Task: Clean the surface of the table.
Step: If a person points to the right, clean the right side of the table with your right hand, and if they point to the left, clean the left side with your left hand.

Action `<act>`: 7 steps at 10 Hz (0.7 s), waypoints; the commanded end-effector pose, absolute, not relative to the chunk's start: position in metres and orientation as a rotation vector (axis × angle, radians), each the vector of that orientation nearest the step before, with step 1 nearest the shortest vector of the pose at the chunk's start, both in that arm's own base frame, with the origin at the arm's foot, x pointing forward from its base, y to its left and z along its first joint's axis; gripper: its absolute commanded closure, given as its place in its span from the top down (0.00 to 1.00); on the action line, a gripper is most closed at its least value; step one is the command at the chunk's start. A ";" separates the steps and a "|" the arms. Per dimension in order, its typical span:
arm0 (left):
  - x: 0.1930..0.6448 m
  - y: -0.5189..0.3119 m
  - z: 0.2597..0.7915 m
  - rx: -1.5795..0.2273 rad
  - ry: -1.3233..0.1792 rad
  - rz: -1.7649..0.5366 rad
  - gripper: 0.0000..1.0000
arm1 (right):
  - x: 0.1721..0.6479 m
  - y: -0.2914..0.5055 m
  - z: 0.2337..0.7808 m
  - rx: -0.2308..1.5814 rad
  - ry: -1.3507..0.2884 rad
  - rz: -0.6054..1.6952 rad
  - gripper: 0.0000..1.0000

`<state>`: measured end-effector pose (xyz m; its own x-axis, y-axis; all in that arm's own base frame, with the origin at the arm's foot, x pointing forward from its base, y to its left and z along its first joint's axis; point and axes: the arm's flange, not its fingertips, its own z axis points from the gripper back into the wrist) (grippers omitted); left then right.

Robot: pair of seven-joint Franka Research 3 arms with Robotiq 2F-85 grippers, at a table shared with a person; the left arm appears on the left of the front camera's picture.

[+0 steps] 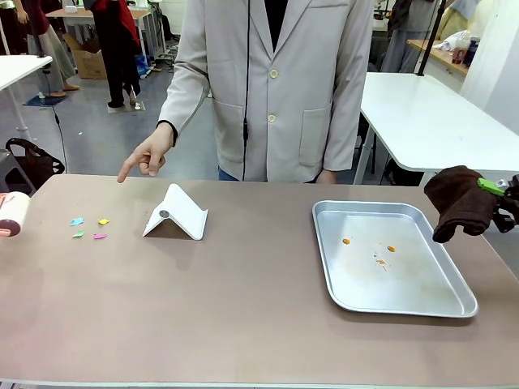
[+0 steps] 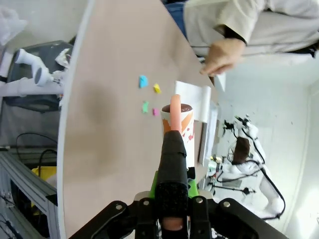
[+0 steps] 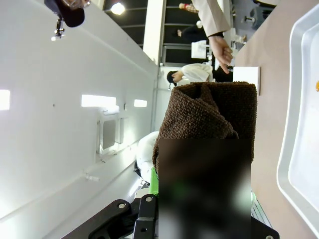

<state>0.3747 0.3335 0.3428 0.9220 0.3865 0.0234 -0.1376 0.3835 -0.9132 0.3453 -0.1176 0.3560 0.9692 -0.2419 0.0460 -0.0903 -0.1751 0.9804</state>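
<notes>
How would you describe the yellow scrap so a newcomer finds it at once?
On the taupe table, look left of the white folded stand, near the person's pointing hand. The yellow scrap lies there in the far row beside a blue scrap, with a green scrap and a pink scrap nearer the robot; it alone is yellow.

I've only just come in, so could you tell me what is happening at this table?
The person's hand points at small coloured scraps on the left part of the table. The left gripper holds a lint roller near that edge, jaws shut on its handle. The right gripper holds a brown cloth up beside the metal tray, which has orange crumbs in it. The scraps and crumbs are not yet cleared.
</notes>
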 end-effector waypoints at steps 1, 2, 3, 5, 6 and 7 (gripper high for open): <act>0.389 0.314 0.344 -1.113 -0.219 0.413 0.22 | 0.344 -0.117 0.361 1.760 -0.247 -0.118 0.00; 0.401 0.311 0.340 -1.080 -0.220 0.457 0.22 | 0.344 -0.117 0.361 1.760 -0.247 -0.118 0.00; 0.410 0.308 0.338 -1.073 -0.204 0.460 0.22 | 0.344 -0.117 0.361 1.760 -0.247 -0.118 0.00; 0.422 0.306 0.334 -1.052 -0.197 0.485 0.22 | 0.344 -0.117 0.361 1.760 -0.247 -0.118 0.00; 0.425 0.306 0.331 -1.057 -0.184 0.498 0.22 | 0.344 -0.117 0.361 1.760 -0.247 -0.118 0.00; 0.428 0.305 0.330 -1.047 -0.173 0.505 0.22 | 0.344 -0.117 0.361 1.760 -0.247 -0.118 0.00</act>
